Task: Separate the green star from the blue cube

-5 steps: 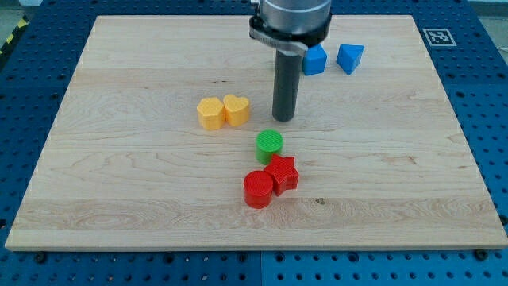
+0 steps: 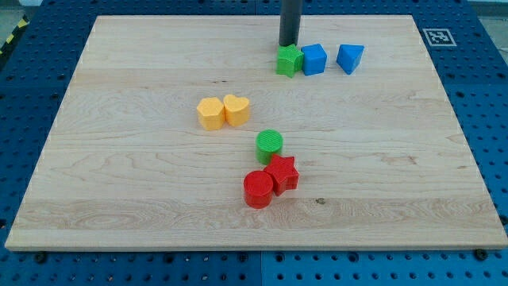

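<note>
The green star sits near the view's top, touching the left side of the blue cube. My rod comes down from the view's top, and my tip stands just above the green star, very close to its far edge. It is slightly left of the blue cube.
A blue triangular block lies right of the cube. A yellow hexagon and yellow heart sit together at centre left. A green cylinder, red star and red cylinder cluster below centre.
The rod has moved from the board's centre up toward the view's top, uncovering the green star beside the blue cube. No block has visibly moved.
</note>
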`<action>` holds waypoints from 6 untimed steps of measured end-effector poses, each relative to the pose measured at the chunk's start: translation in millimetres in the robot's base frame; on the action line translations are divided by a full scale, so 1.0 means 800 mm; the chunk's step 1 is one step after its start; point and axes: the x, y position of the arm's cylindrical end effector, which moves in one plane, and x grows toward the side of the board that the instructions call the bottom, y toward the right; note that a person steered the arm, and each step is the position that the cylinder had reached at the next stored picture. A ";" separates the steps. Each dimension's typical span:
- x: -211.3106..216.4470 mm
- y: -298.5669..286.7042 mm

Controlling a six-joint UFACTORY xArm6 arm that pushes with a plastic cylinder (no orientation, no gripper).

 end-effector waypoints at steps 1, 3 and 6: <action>0.027 -0.007; 0.061 -0.006; 0.149 0.071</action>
